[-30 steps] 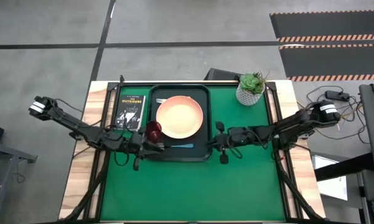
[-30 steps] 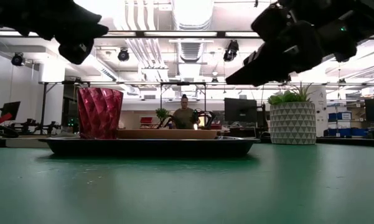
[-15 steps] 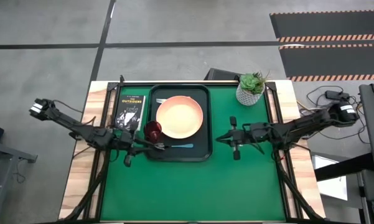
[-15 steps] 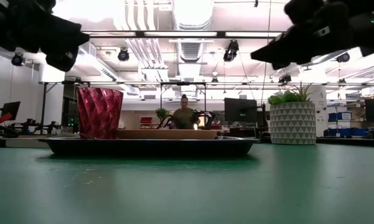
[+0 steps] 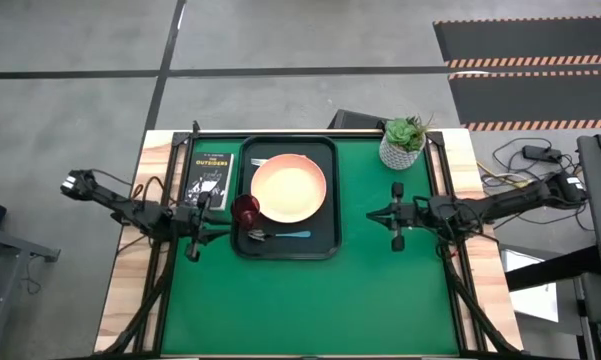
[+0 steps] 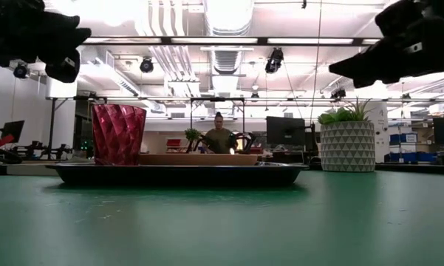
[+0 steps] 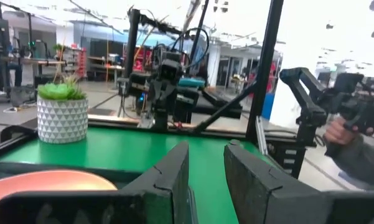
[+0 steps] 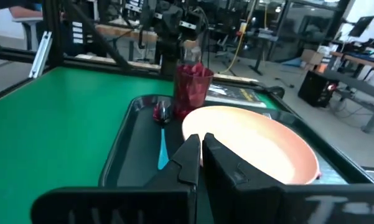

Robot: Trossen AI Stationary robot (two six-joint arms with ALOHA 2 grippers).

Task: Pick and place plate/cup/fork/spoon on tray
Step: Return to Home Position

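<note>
Left gripper (image 7: 206,146), narrowly parted and empty, I see at the tray's (image 5: 320,240) left edge by the cup (image 5: 246,209); right gripper (image 8: 201,138), closed and empty, hangs off its right edge.

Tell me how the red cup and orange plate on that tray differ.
The cup is dark red and faceted; the plate is smooth peach-orange. The cup stands tall and narrow; the plate lies low and far wider. The plate fills the middle of the tray; the cup sits by its rim on the left arm's side. Both rest on that tray.
</note>
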